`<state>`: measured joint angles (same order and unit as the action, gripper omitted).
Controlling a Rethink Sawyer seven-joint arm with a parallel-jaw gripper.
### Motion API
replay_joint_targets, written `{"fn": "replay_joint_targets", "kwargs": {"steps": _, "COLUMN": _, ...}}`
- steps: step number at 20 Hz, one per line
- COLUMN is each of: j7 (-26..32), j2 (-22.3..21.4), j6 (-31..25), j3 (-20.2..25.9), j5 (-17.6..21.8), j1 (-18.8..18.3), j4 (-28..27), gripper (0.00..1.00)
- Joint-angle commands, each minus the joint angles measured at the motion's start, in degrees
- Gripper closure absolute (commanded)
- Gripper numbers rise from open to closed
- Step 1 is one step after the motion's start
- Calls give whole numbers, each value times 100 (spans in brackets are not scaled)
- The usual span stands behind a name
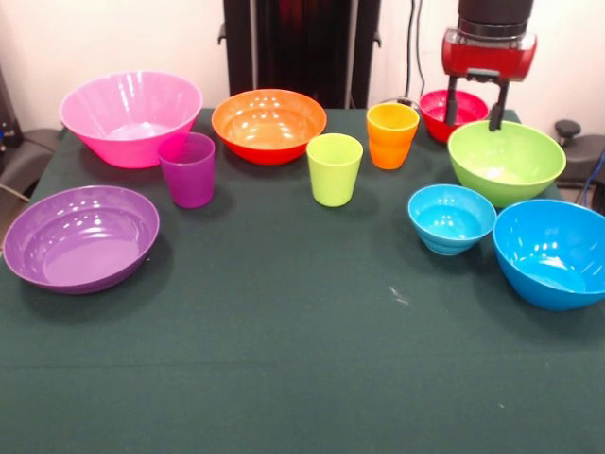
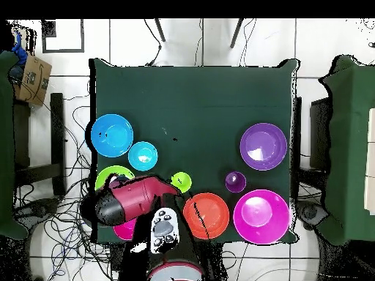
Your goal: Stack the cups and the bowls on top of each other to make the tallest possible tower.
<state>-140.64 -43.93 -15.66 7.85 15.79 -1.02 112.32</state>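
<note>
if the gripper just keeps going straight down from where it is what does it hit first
Most likely the lime green bowl: the gripper, open, hangs over its rim.

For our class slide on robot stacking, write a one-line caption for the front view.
Nothing stacked yet: three cups and seven bowls stand apart on the green table, open gripper hanging over the lime green bowl.

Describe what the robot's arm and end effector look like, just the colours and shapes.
The end effector has two thin black fingers under a glossy red housing with a black cylindrical wrist section above. From overhead, the arm is a rounded red shell with black joints and a grey button panel.
</note>
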Motion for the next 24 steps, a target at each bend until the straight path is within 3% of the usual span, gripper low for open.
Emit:
{"fn": "replay_joint_targets", "kwargs": {"steps": 1, "j7": 184, "j2": 188, "j6": -493, "j3": 403, "j5": 67, "j1": -69, "j4": -258, "gripper": 0}}
{"fn": "replay_joint_targets", "kwargs": {"steps": 2, "j7": 225, "j2": 161, "j6": -355, "j3": 435, "j5": 121, "j1": -246, "j4": -76, "gripper": 0}}
{"fn": "replay_joint_targets", "kwargs": {"steps": 10, "j7": 268, "j2": 84, "j6": -546, "j3": 516, "j5": 53, "j1": -360, "j4": -136, "gripper": 0}}
{"fn": "replay_joint_targets", "kwargs": {"steps": 15, "j7": 104, "j2": 273, "j6": -372, "j3": 297, "j5": 160, "j1": -97, "j4": -347, "gripper": 0}}
{"fn": "replay_joint_targets", "kwargs": {"steps": 24, "j7": 304, "j2": 165, "j6": -698, "j3": 470, "j5": 71, "j1": -218, "j4": -401, "gripper": 0}}
